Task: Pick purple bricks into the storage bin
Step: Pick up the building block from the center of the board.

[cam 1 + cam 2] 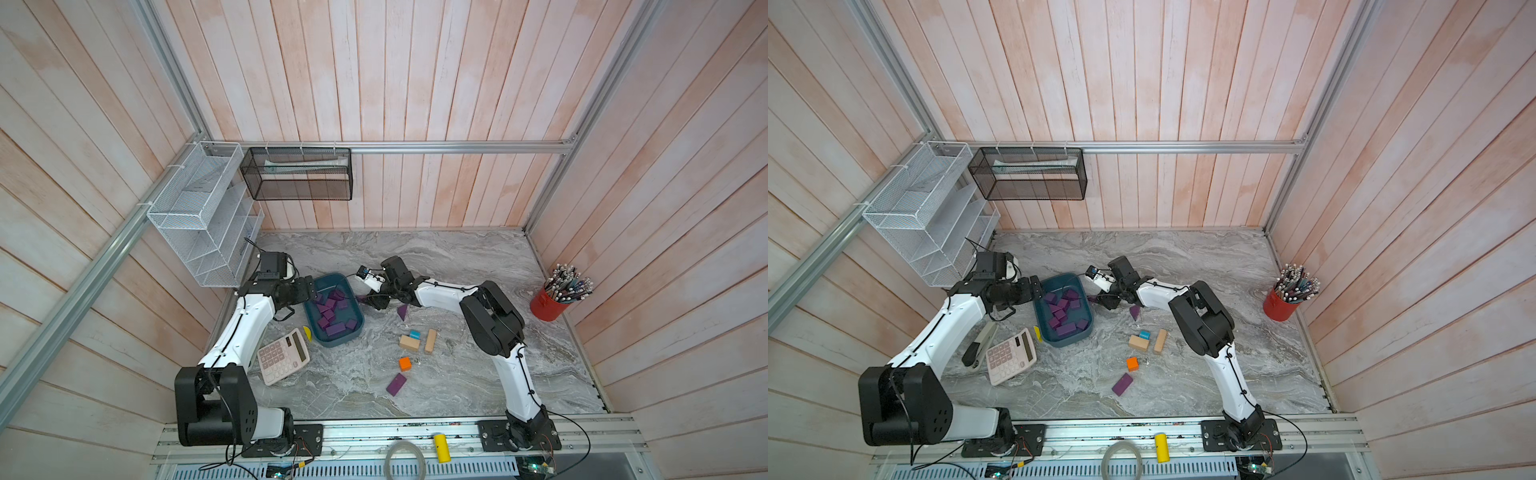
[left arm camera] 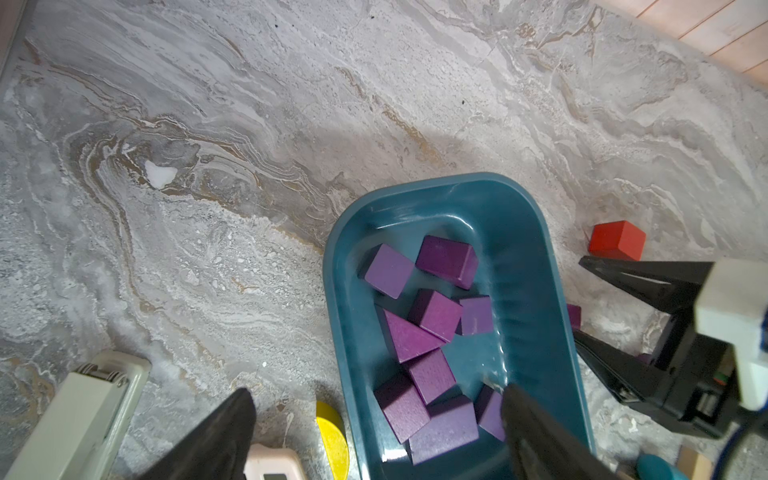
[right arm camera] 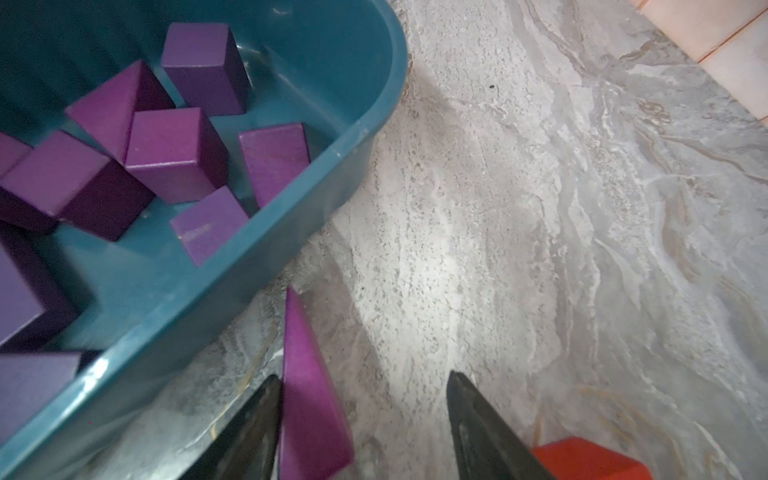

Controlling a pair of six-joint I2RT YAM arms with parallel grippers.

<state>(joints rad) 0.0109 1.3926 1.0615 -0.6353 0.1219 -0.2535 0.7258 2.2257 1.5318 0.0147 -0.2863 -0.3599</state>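
1. Right gripper (image 3: 362, 376) fingers fill the near edge of the right wrist view. They stand partly open, low over the marble table (image 3: 540, 208), just outside the storage bin (image 3: 365, 124).
2. One purple wedge (image 3: 309, 395) sits between them, touching one finger. A clear gap parts it from the other finger, so nothing is clamped.
3. A red cube (image 3: 582, 461) lies just beyond that other finger.
4. The left gripper (image 2: 377, 390) hangs wide open and empty. One finger is above the bin's inside and the other is outside it, over the table.
5. In both top views the bin (image 1: 336, 341) lies on the table between the two grippers, with a heap of purple bricks (image 1: 332, 309) inside it, many touching.
6. Two more purple pieces lie on the table: a purple wedge (image 1: 402, 311) near the right arm, and a purple oblong (image 1: 396, 384) well apart, toward the front edge.
7. An orange cube (image 1: 405, 364), two tan blocks (image 1: 409, 343) and a small blue cube (image 1: 414, 333) lie between those two pieces.
8. A calculator (image 1: 282, 357) lies near the bin.
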